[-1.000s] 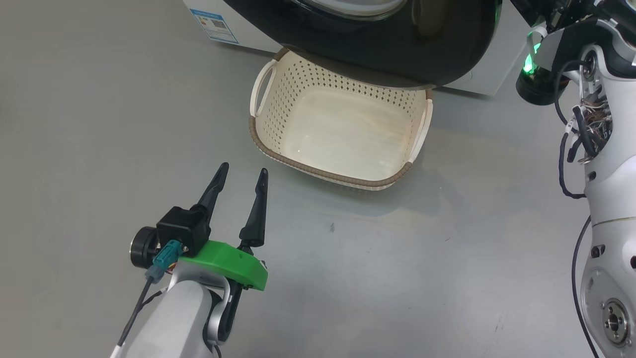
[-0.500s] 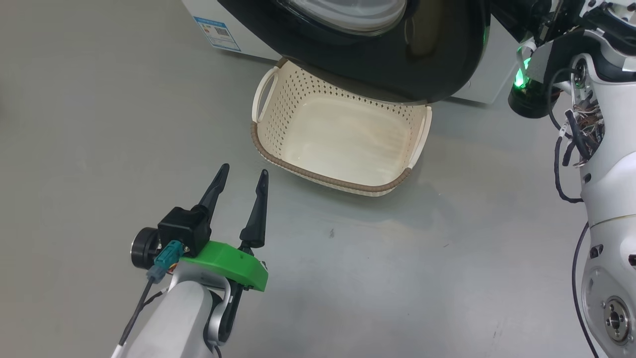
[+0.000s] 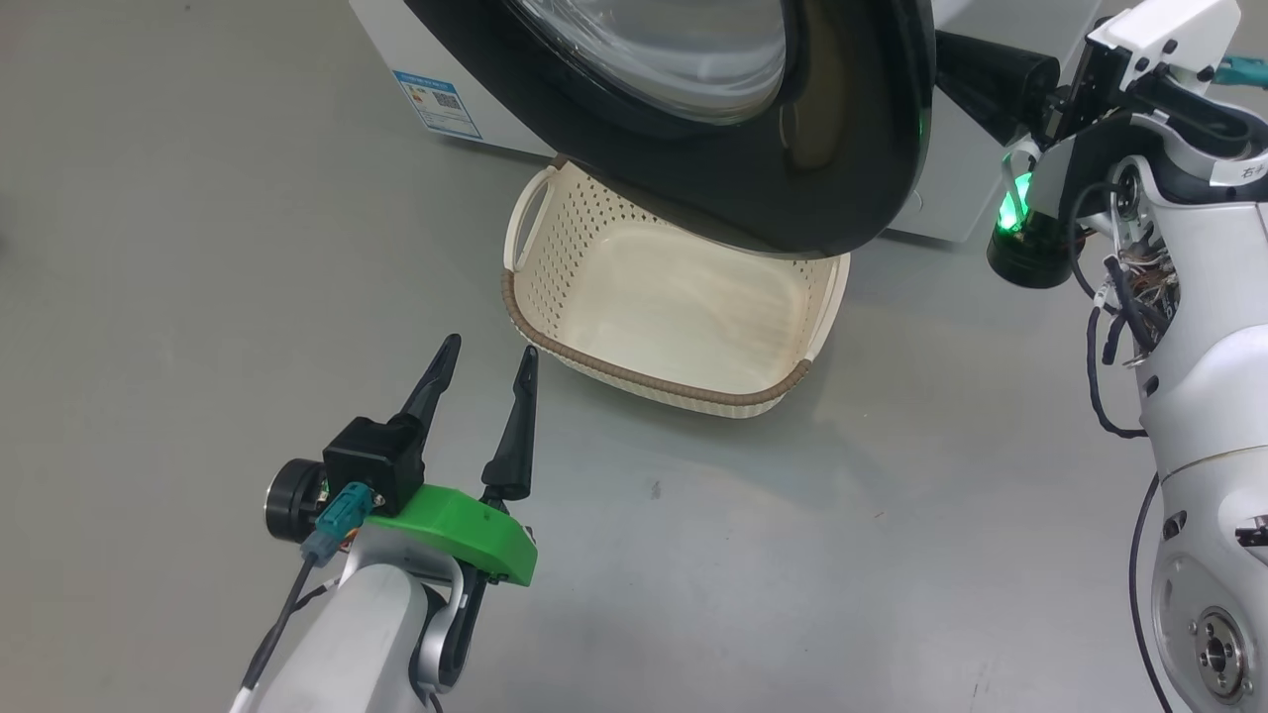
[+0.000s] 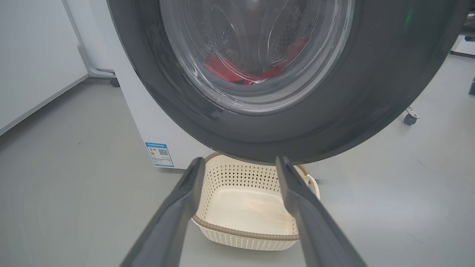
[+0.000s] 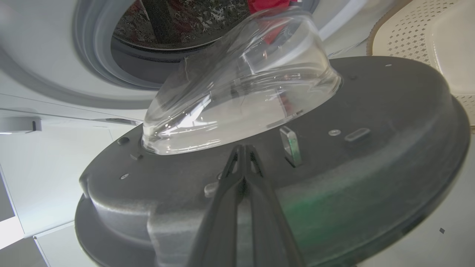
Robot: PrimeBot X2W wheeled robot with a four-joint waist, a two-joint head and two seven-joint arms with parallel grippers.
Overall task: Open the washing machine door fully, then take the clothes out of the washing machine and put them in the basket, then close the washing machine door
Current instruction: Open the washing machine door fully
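Note:
The washing machine door (image 3: 822, 149) stands partly open, its black rim hanging over the far side of the basket (image 3: 684, 317). In the right wrist view my right gripper (image 5: 243, 148) is shut with nothing between its fingers. Its tips lie against the door's inner face (image 5: 371, 111), just below the glass bowl (image 5: 241, 85). Red clothes (image 4: 230, 72) lie in the drum, seen through the glass and also past the door (image 5: 265, 5). My left gripper (image 3: 489, 347) is open and empty above the floor, left of the basket's near corner.
The white washing machine (image 4: 148, 122) carries a small blue sticker (image 3: 436, 104) low on its front. My right arm's pale forearm (image 3: 1189, 297) with loose cables fills the right side. Bare grey floor (image 3: 198, 297) lies left of the basket.
The head view has shifted, showing more of the door's glass. The door's rim has swung leftward over the basket, and my right arm has followed it. My left gripper has stayed put.

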